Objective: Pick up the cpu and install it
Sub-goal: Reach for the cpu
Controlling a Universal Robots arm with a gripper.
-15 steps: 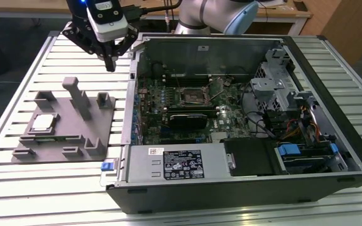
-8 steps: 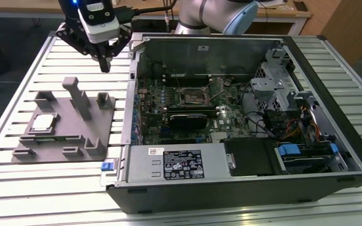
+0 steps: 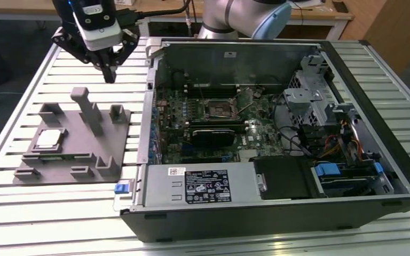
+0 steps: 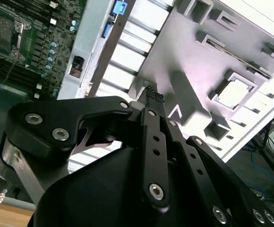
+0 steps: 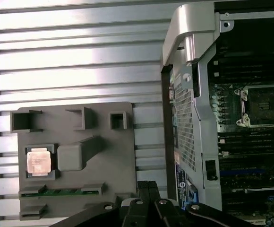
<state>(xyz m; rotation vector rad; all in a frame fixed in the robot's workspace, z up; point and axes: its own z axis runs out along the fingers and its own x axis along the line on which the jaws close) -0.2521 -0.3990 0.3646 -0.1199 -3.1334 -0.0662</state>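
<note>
On the exterior view's left I see one cpu (image 3: 47,140) lying in its pocket on the single grey fixture (image 3: 73,148) on the tabletop (image 3: 20,213). My jaws hang nearby, pressed together, holding nothing. Rightward sits one open computer case (image 3: 376,106) with one socket (image 3: 215,108).

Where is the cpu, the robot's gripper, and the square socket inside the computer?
the cpu (image 5: 38,161): first wrist view, middle of its silvery top.
the gripper (image 3: 109,79): exterior view, midway between its fingertips.
the socket (image 5: 264,105): first wrist view, its dark centre.
</note>
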